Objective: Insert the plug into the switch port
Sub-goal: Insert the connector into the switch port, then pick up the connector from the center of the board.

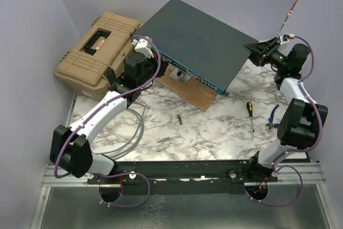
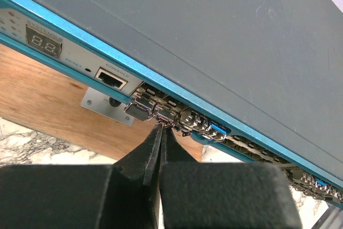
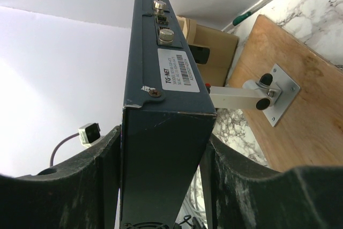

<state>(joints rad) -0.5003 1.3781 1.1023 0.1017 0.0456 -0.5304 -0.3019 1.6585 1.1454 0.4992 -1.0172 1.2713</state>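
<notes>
Behind and to the left of the left gripper (image 2: 161, 128) sits a tan toolbox (image 1: 99, 46). That gripper's fingers (image 2: 139, 159) are pressed together, their tips touching the row of sockets (image 2: 195, 122) on the blue face of the switch (image 1: 198, 36); no plug can be made out between them. The switch stands tilted over a wooden board (image 1: 187, 92), one corner clamped by the right gripper (image 3: 163, 138), a finger on each flat side

On table (image 1: 214, 127): toolbox (image 1: 96, 52) at 9 o'clock of switch (image 1: 198, 38); board (image 1: 187, 92) under switch; screwdriver (image 1: 250, 115) & pliers (image 1: 272, 117) at its 5 o'clock.
</notes>
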